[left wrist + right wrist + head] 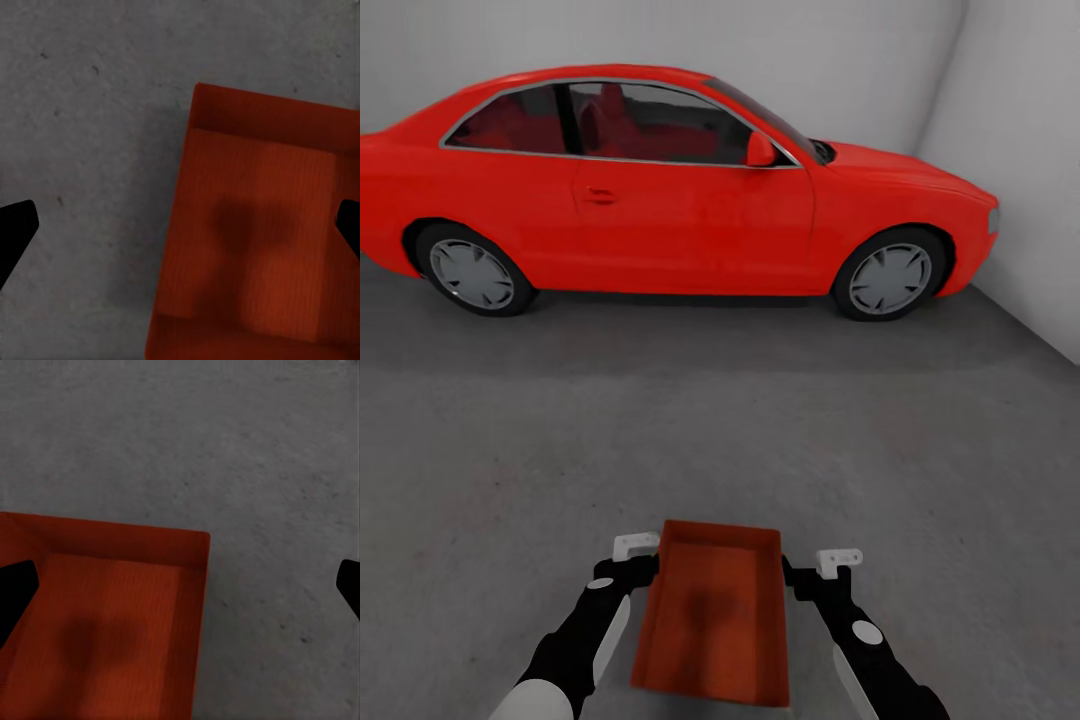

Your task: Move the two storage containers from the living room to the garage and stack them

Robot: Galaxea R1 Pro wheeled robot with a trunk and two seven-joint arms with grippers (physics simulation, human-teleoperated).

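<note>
Grey concrete floor (510, 450) carries a red car (660, 180).

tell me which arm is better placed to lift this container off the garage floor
Neither alone: left gripper and right gripper flank the storage container evenly, each open across a side wall, above the concrete floor. Lower both together.

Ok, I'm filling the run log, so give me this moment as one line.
place: garage, red car ahead | held: nothing, storage container on floor between both arms | jaws: open, straddling container walls | floor: concrete
</note>
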